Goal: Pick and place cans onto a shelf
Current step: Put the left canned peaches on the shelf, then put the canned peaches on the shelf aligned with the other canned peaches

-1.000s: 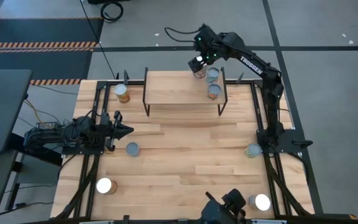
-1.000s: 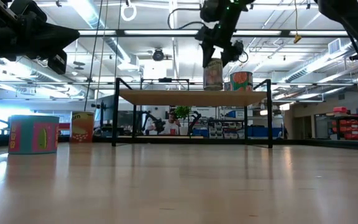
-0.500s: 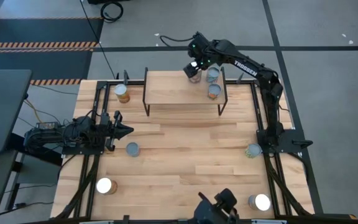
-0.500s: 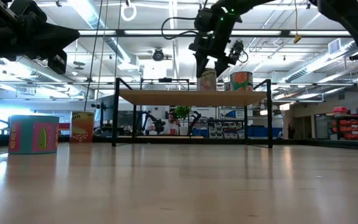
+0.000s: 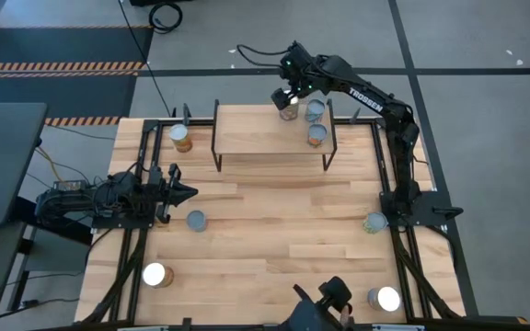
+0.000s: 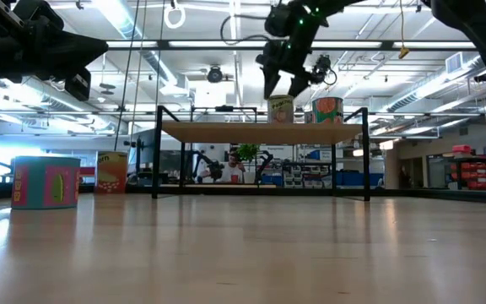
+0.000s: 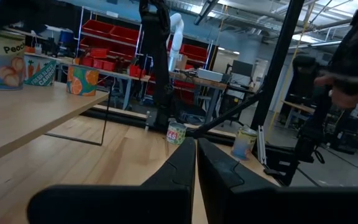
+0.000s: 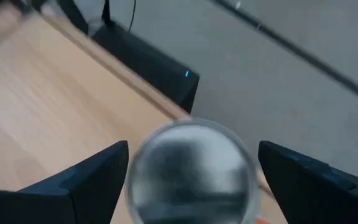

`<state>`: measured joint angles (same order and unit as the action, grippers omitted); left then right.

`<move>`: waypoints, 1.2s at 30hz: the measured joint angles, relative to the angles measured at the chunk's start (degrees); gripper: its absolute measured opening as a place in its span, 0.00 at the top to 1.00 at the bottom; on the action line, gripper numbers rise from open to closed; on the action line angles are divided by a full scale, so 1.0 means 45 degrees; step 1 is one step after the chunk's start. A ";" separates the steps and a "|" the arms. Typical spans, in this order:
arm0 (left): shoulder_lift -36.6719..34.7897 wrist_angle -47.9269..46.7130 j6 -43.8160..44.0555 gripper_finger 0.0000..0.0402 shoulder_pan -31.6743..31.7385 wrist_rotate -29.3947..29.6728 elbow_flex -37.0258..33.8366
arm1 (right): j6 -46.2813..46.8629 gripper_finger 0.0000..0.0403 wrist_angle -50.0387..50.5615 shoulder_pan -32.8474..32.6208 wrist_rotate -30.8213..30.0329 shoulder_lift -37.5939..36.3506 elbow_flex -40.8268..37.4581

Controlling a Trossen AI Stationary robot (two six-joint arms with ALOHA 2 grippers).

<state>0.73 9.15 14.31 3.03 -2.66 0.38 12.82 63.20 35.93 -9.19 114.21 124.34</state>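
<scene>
Cans placing step, at the release: third can (image 5: 288,111) standing on the shelf (image 5: 256,133) at its far edge, left of two others (image 5: 316,122). Left gripper (image 5: 184,192) parked raised at the table's left, fingers pressed together. Right gripper (image 6: 282,74) stretched over the far edge, fingers spread wide either side of the can's top; next, probably a straight lift clear without nudging it.

Grey floor (image 5: 486,37) with hazard stripes (image 5: 58,66); red bins (image 7: 114,34) behind.
</scene>
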 joint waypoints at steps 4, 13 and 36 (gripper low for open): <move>0.0000 0.0000 0.0000 0.94 0.0000 -0.0001 0.0000 | 0.0220 0.10 0.0359 -0.0544 -0.0136 -0.0092 0.1216; 0.0000 0.0000 0.0005 0.94 0.0000 0.0000 -0.0004 | 0.0778 0.10 0.1291 -0.4238 -0.0165 -0.1630 0.2194; 0.0000 0.0000 0.0000 0.94 0.0000 -0.0005 0.0000 | 1.2185 0.07 0.5959 -1.7498 0.2082 -0.2380 -0.2781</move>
<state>0.73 9.15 14.31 3.03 -2.68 0.38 67.65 90.02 -42.81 0.18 103.50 111.82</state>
